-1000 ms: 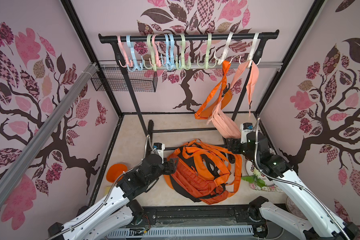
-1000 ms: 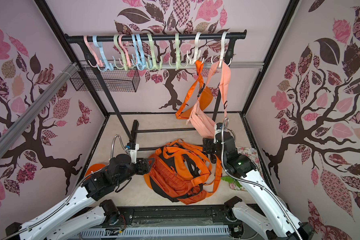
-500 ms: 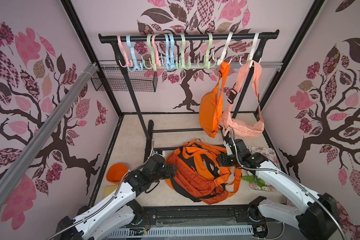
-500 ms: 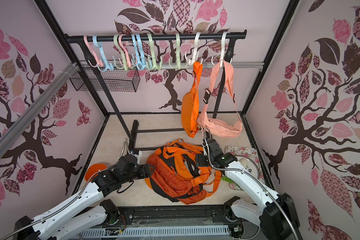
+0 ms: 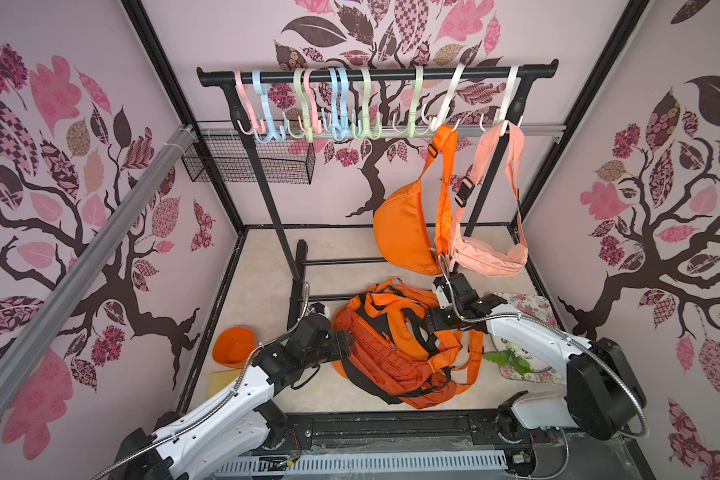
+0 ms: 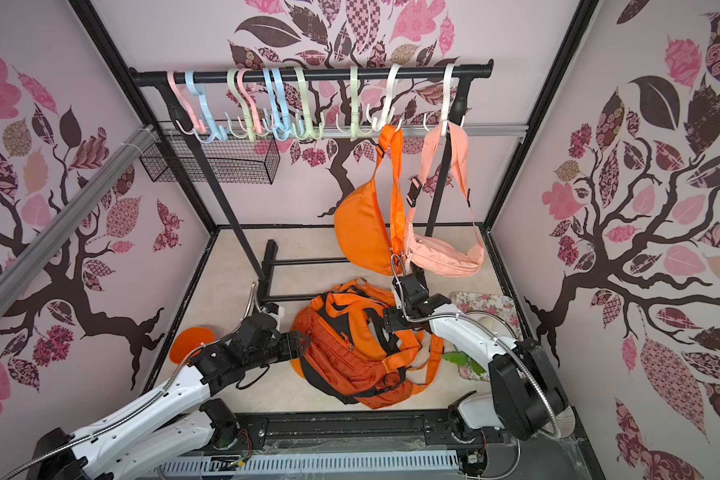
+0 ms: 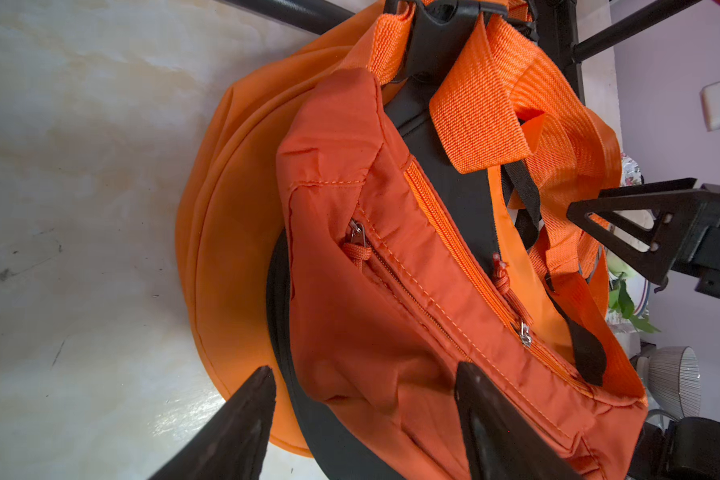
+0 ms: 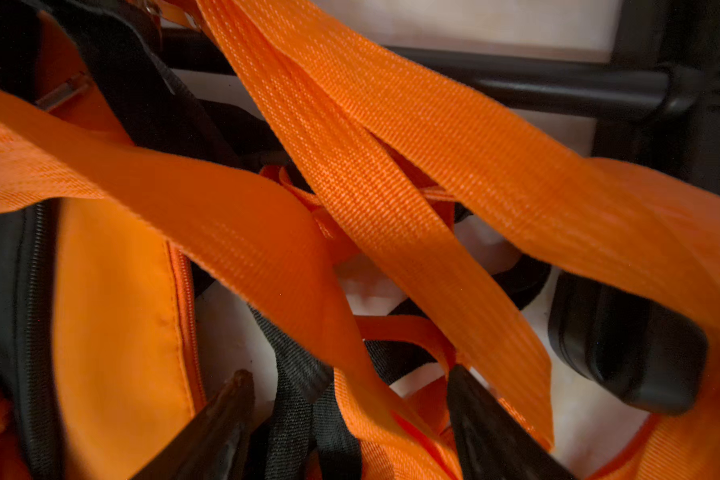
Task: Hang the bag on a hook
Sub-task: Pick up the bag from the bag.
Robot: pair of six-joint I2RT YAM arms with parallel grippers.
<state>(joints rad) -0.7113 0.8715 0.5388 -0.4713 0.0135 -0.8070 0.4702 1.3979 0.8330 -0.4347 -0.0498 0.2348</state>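
The orange-and-black fabric backpack [image 5: 391, 353] lies on the beige surface [image 5: 262, 291], with bare room on its left side. Your left end effector [image 7: 364, 370] is released at the bag's edge. Your right end effector [image 8: 348, 372] is released over the orange woven straps [image 8: 391, 208].

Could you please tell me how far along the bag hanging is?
Done: orange waist bag and pink waist bag hang on white hooks. In hand: left pincer and right pincer stand open at the orange backpack on the floor. Remaining: grip a strap, lift, hook it.
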